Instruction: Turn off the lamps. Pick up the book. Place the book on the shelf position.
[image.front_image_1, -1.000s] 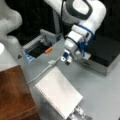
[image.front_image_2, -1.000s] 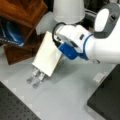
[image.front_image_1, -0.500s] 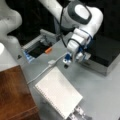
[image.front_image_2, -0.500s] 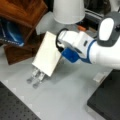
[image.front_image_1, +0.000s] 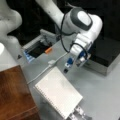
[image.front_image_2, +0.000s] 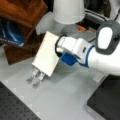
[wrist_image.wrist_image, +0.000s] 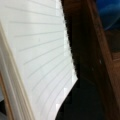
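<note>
The book (image.front_image_1: 58, 92) is a flat white spiral notebook propped at a tilt, its lower end on perforated silver strips (image.front_image_2: 35, 78). In a front view the book (image.front_image_2: 46, 53) leans toward the dark wooden shelf board (image.front_image_2: 22, 12). My gripper (image.front_image_1: 71, 65) hangs just above the book's upper edge, and in a front view the gripper (image.front_image_2: 60, 50) sits against the book's right edge. The wrist view shows the book's lined page (wrist_image.wrist_image: 37, 55) close up, with the brown board (wrist_image.wrist_image: 97, 62) beside it and no fingers in sight. A white lamp shade (image.front_image_2: 68, 11) stands behind; I cannot tell whether it is lit.
A black-topped metal box (image.front_image_1: 107, 55) stands at a front view's right. An open grey tray (image.front_image_1: 37, 48) with an orange piece (image.front_image_1: 48, 50) lies behind the book, and a white cable (image.front_image_1: 42, 72) runs past it. A blue object (image.front_image_2: 11, 32) sits under the shelf board.
The hand has come down toward the book's upper edge and turned a little. The book has not moved.
</note>
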